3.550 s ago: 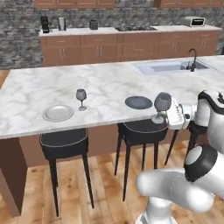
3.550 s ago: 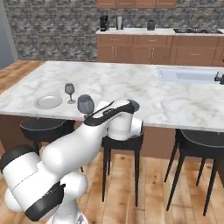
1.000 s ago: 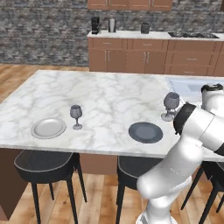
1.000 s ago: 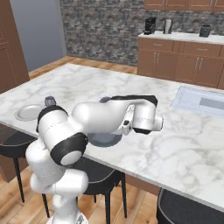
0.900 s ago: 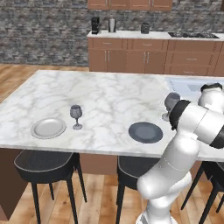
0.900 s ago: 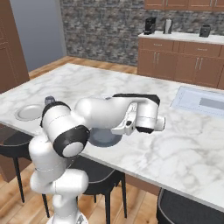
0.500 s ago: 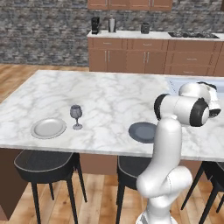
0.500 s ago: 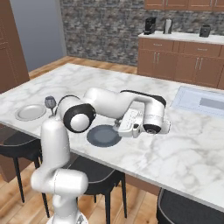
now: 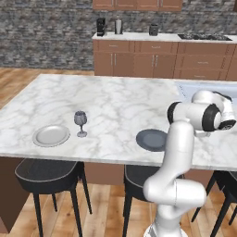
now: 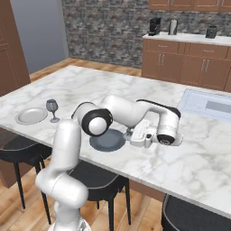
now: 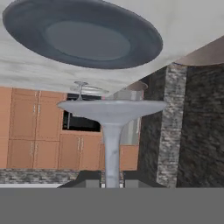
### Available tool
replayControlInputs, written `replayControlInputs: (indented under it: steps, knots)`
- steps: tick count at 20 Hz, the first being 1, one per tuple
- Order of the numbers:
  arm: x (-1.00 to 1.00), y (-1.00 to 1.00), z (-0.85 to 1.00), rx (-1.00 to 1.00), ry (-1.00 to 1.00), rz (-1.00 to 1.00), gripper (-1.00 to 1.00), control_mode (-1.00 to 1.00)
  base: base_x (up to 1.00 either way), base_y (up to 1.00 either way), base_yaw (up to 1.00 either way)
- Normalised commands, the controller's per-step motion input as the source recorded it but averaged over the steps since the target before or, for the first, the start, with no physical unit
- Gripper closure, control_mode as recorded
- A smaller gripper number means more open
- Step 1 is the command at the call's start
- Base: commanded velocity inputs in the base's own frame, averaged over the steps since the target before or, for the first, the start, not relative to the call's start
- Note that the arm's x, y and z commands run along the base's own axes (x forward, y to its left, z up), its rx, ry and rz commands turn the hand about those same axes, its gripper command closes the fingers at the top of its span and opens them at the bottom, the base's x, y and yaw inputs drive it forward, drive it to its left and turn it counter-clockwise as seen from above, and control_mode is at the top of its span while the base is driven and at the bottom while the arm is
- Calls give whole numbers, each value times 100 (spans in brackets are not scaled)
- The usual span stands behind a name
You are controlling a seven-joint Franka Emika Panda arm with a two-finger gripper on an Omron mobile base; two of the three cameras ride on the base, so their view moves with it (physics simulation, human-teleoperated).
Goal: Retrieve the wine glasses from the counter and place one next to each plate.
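One wine glass (image 9: 80,123) is already standing beside the pale plate (image 9: 51,135) on the table (image 9: 120,102); the claw (image 11: 111,183), closed on the second glass's stem (image 11: 112,148), has swung it down beside the dark plate (image 11: 83,37), nearing placement.

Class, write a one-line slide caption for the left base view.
Marble counter with a glass beside the pale plate, and the arm bent by the dark plate.

We see an evenly lit, bright rendered kitchen with soft light from above. No shadows fall under the stools (image 9: 48,172); our close hand view looks coarse and blurry.
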Motion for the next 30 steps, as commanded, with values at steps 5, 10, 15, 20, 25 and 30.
replayControlInputs:
  steps: [5, 10, 15, 20, 25, 30]
  knots:
    - [0, 0, -15, -6, 0, -5, 100, -100, 0, 0, 0]
    - [0, 0, -13, -8, 0, -5, 100, -100, 0, 0, 0]
    - [0, 0, -20, -5, 0, -6, 100, -100, 0, 0, 0]
    - [0, 0, -28, 0, 3, -3, 100, -100, 0, 0, 0]
    - [1, -1, -23, 0, 1, 0, 100, -100, 0, 0, 0]
    - [2, -6, -21, 0, 1, 0, 100, -100, 0, 0, 0]
